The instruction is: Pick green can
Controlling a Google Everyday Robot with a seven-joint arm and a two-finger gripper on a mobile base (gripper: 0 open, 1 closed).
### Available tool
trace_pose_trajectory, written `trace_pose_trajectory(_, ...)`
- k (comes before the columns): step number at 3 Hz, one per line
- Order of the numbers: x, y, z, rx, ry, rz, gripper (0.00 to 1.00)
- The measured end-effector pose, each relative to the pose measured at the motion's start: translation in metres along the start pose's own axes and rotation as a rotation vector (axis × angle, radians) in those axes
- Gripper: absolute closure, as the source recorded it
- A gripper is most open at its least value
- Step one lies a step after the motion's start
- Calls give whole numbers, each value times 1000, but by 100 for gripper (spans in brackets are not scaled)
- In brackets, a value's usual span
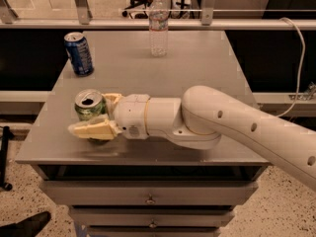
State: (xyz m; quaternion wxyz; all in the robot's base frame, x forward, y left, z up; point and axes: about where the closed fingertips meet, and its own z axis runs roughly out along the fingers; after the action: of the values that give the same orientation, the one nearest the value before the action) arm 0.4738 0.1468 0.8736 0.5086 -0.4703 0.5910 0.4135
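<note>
Green can (89, 104) stands upright near the front-left corner of the grey table (197, 68), about 8 o'clock from the table's middle, silver top up. The gripper (94, 115) reaches in sideways from 3 o'clock, low over the surface, likely so as to take the can round its body rather than from above. The jaws are spread: one finger (94, 130) lies across the can's near side at 6 o'clock and the other (111, 98) sits behind it at about 1 o'clock, so the can is between them. Whether either presses it I cannot tell. The blue can (79, 53) at 11 o'clock and the water bottle (158, 23) at 12 o'clock stand well apart from the approach
</note>
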Motion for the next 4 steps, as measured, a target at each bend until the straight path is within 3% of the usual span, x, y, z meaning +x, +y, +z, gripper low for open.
trace_pose_trajectory(1,2,0,0,14,-10,4,65)
trace_pose_trajectory(2,-5,-7,-16,68,-16,-17,88)
trace_pose_trajectory(3,-24,-22,-52,158,-33,-59,100)
trace_pose_trajectory(4,-50,-39,-99,263,-76,-106,100)
